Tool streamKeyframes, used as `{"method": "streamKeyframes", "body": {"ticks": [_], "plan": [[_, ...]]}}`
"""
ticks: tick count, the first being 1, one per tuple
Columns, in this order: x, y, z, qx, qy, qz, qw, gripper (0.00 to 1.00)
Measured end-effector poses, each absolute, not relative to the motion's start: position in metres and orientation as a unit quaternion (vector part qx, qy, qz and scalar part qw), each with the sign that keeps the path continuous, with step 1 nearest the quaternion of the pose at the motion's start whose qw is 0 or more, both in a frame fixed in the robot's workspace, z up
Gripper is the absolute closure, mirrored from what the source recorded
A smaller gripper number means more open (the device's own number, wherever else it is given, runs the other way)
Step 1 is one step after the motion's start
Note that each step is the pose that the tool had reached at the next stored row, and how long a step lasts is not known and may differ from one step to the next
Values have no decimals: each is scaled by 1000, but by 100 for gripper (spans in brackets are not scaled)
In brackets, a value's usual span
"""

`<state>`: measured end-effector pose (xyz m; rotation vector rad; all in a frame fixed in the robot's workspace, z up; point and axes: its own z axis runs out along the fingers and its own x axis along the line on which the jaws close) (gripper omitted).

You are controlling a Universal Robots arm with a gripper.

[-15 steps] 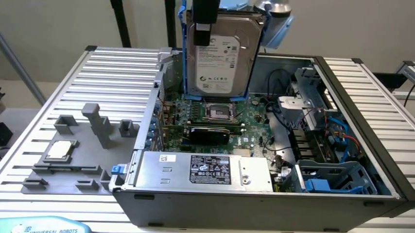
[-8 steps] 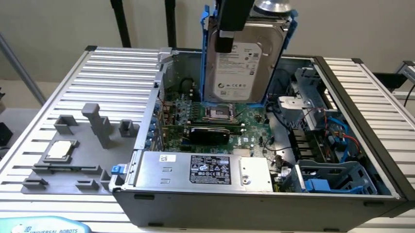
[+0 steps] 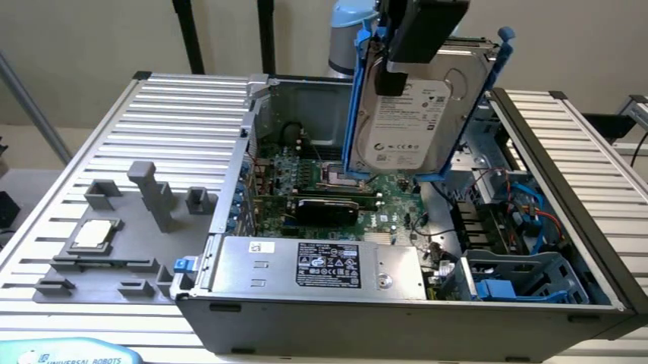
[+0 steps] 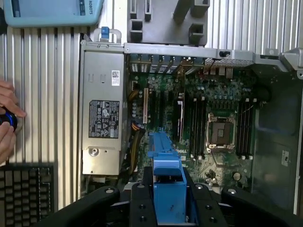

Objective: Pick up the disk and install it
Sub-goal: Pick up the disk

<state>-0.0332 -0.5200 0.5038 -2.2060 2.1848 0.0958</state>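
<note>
Disk (image 3: 410, 125) gripped by end effector (image 3: 395, 76), long axis near upright, label facing exterior view, above case (image 3: 405, 318). Wrist view: blue carrier (image 4: 168, 175) edge-on, hand (image 4: 7, 99) on counter (image 4: 47, 94).

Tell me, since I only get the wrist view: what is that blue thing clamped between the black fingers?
Observer: That's the blue frame around the disk. In the exterior view the gripper holds it upright, printed face toward the camera.
Operator: Is it inside the computer yet?
Observer: No. It hangs over the motherboard, and its top is well above the rim of the open case.
Operator: Is anything else in there blue?
Observer: Yes, a blue plastic bay sits in the case's near corner, at the exterior view's right.
</note>
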Motion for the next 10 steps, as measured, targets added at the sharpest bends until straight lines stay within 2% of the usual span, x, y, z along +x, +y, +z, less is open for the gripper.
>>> {"method": "streamKeyframes", "body": {"ticks": [10], "plan": [[6, -543, 504, -710, 703, 31, 18, 67]]}}
